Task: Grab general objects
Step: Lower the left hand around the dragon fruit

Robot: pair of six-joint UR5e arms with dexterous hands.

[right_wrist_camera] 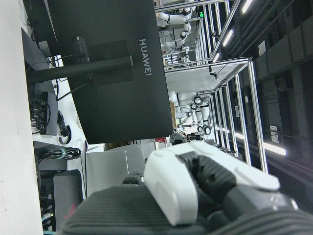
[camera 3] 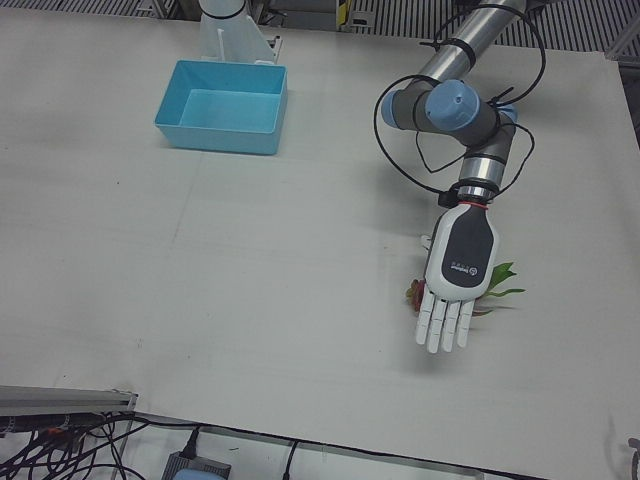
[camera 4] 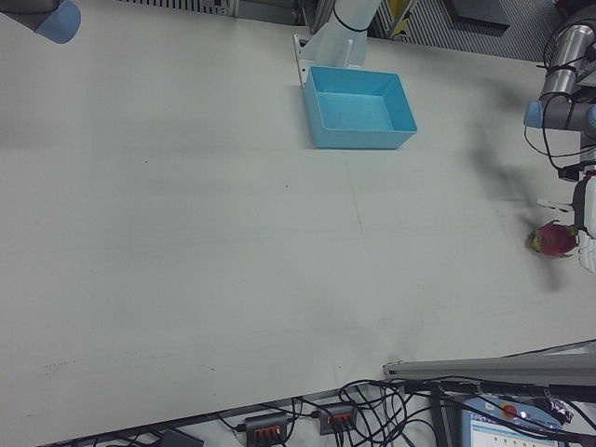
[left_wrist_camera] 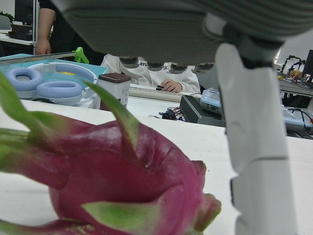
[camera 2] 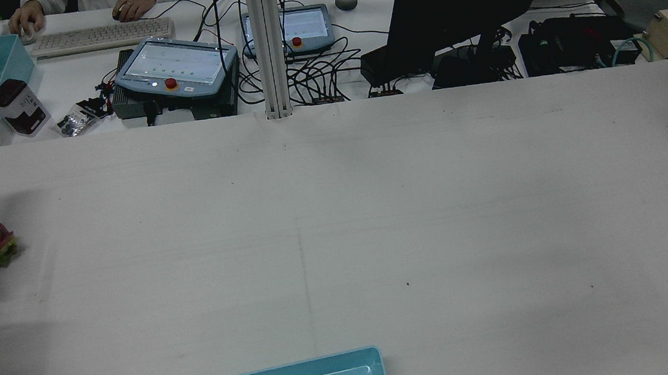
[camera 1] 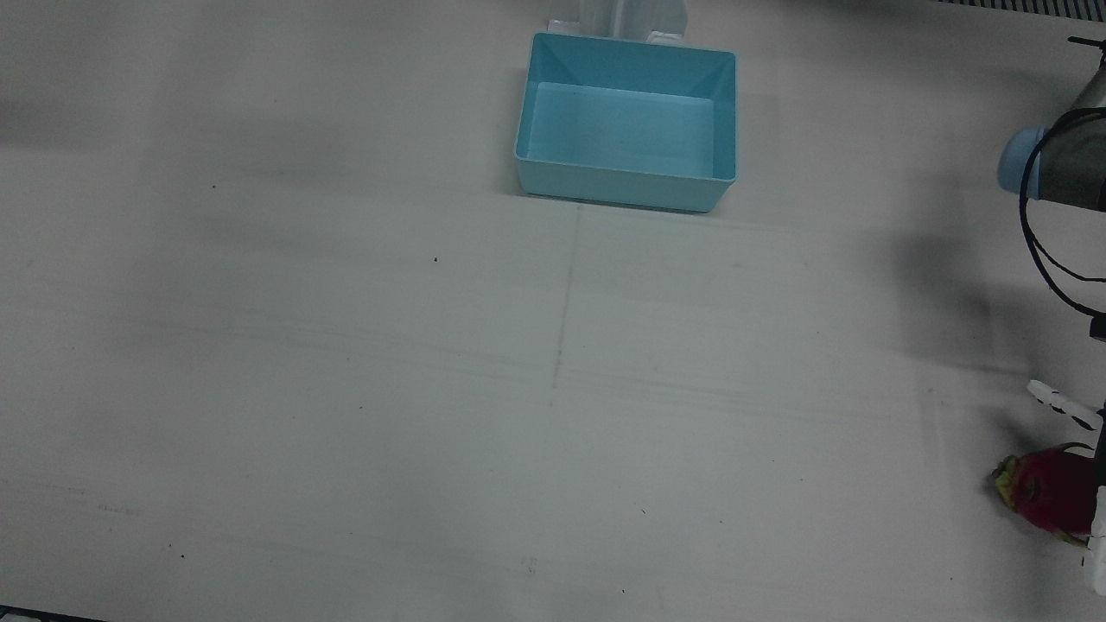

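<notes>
A white bench (camera 1: 346, 389) holds a dragon fruit (camera 3: 500, 283), lying near the edge on the robot's left side, well apart from an empty blue bin (camera 1: 626, 121). The grasp has not yet happened: the fruit rests on the bench, unlifted. The left hand (camera 3: 457, 278) is low, right beside it, palm facing it sideways, fingers (camera 3: 445, 325) stretched out straight and released, holding nothing. Its arm reaches out and bends down at the wrist. Closing and lifting remain. The right hand (right_wrist_camera: 205, 181) appears raised off to the side; I cannot tell its finger state.
</notes>
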